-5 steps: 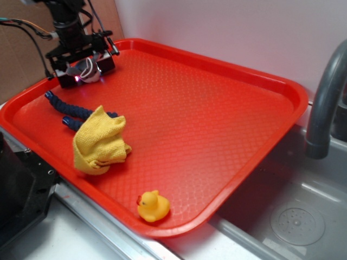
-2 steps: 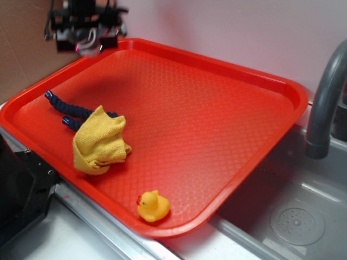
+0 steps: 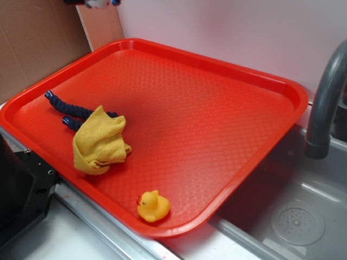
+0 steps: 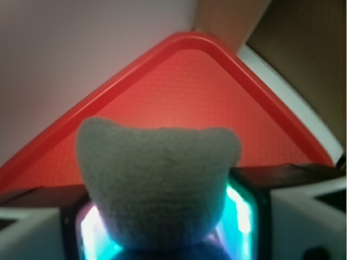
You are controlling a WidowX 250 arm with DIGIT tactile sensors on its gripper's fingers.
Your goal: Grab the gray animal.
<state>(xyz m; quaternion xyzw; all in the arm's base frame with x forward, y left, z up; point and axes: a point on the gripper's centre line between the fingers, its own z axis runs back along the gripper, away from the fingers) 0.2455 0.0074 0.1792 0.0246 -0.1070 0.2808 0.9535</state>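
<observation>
The gray animal [image 4: 157, 179], a soft fuzzy plush, fills the middle of the wrist view, wedged between the two lit pads [image 4: 241, 211] of my gripper [image 4: 162, 227], which is shut on it. It hangs well above the far corner of the red tray [image 4: 184, 92]. In the exterior view only the gripper's lowest tip [image 3: 96, 2] with a pale bit of the toy shows at the top left edge, high over the tray [image 3: 282, 86].
On the tray lie a dark blue ribbed-limbed toy [image 3: 65, 108] under a yellow cloth [image 3: 100, 141], and a yellow rubber duck [image 3: 153, 206] near the front rim. A sink with a gray faucet [image 3: 325, 103] is at the right. Cardboard [image 3: 38, 38] stands behind.
The gripper rose from the tray's far left corner with the gray animal in it, going almost out of the exterior view. Nothing else on the tray moved.
</observation>
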